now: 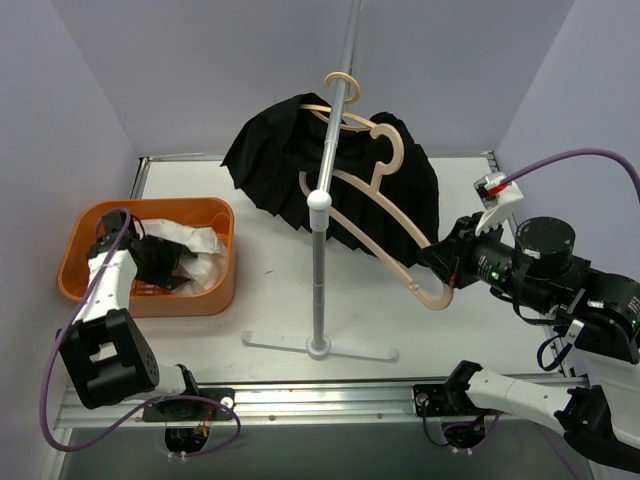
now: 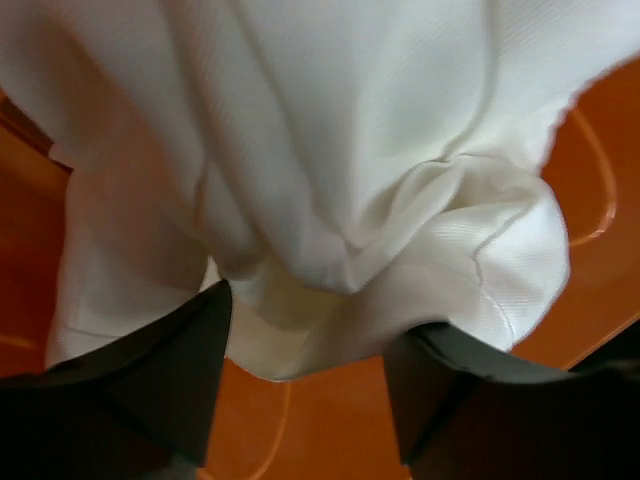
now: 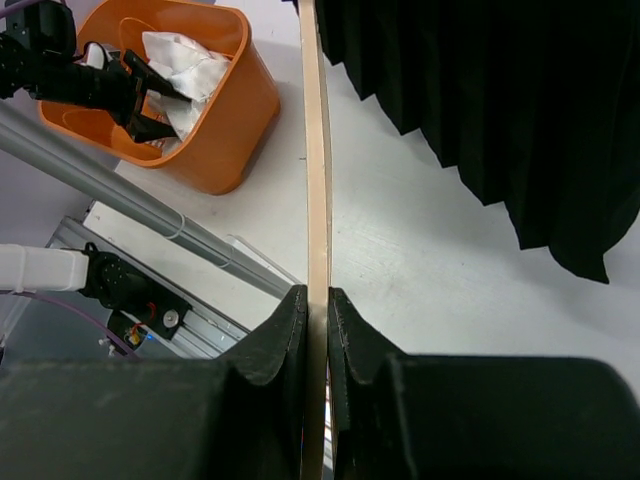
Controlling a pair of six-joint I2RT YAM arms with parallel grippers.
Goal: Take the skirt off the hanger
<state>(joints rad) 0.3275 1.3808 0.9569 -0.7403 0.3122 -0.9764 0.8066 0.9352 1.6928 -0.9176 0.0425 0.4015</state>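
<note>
While right gripper (image 3: 317, 298) clamps hanger (image 3: 315, 150), pole (image 1: 319, 270) crosses skirt (image 1: 270, 160).

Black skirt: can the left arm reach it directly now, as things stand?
Probably not directly. The left gripper is low inside the orange bin, open around the white cloth, while the black skirt hangs up on the stand, well away. It would first need to rise out.
</note>
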